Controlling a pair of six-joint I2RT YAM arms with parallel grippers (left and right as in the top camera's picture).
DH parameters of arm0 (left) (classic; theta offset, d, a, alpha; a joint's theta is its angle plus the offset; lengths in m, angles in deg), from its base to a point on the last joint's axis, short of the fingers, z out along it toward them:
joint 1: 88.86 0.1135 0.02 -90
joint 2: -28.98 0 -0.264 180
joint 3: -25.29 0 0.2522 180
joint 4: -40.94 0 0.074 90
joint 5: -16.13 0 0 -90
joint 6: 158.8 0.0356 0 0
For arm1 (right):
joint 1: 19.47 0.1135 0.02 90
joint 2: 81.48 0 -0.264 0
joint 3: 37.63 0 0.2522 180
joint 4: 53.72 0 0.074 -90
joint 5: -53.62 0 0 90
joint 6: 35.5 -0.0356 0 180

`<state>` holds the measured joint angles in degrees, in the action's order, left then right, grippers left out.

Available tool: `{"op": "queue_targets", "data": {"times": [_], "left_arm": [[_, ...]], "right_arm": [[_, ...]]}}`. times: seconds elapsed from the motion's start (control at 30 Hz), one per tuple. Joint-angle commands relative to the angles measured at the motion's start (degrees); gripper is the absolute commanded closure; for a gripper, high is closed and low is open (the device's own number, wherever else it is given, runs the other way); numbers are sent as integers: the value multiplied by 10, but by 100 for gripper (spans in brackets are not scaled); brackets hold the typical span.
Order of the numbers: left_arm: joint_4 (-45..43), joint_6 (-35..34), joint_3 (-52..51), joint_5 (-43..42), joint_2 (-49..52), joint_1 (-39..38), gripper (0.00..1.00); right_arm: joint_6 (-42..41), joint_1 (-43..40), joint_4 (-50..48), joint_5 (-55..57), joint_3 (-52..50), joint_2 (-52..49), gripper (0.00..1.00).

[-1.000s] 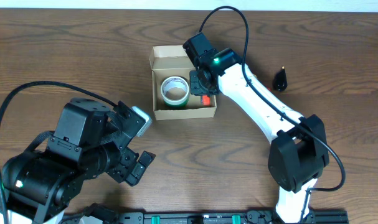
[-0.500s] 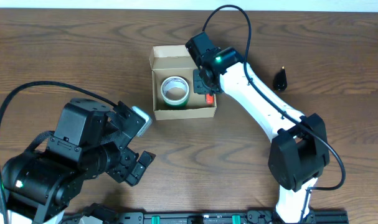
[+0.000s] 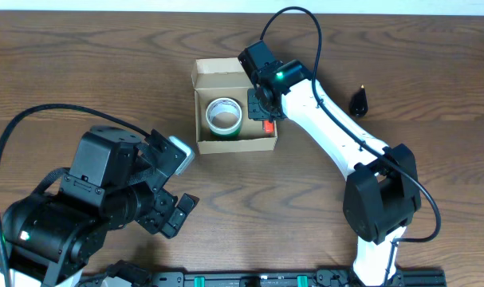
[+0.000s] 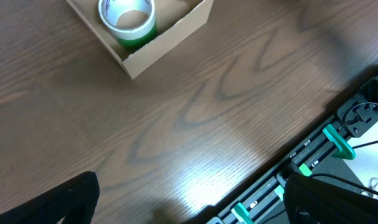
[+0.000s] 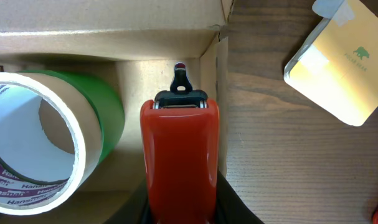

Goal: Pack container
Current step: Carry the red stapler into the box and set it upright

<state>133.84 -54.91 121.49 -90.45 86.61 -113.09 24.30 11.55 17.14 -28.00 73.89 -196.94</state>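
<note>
The container [image 3: 235,147], a small tan cardboard box with its flap lid open at the back, sits at the table's middle back. A green tape roll [image 3: 224,116] lies in its left half. My right gripper [image 3: 260,108] is shut on a red plastic tool [image 3: 265,126] and holds it inside the box's right half, against the right wall. In the right wrist view the red tool [image 5: 179,149] stands beside the tape roll [image 5: 45,143], with the gripper [image 5: 179,208] clamped on it. My left gripper [image 3: 178,185] is open and empty, well in front and left of the box [image 4: 170,43].
A small black object [image 3: 359,101] lies on the table to the right of the right arm. A yellow card [image 5: 338,59] lies just outside the box's right wall. The table's front edge and a rail with green clips [image 4: 338,146] are near the left gripper.
My right gripper has shifted slightly with the red tool inside the box. The left arm has not moved.
</note>
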Motion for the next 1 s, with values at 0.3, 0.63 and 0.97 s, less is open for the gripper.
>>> {"op": "queue_targets", "data": {"times": [0.3, 0.63, 0.97], "left_arm": [[2, -2, 10, -8, 0, -1, 5], [2, -2, 10, -8, 0, -1, 5], [2, -2, 10, -8, 0, -1, 5]], "right_arm": [[-1, -2, -16, -8, 0, -14, 85], [5, -2, -21, -9, 0, -20, 73], [18, -3, -4, -22, 40, 1, 50]]}}
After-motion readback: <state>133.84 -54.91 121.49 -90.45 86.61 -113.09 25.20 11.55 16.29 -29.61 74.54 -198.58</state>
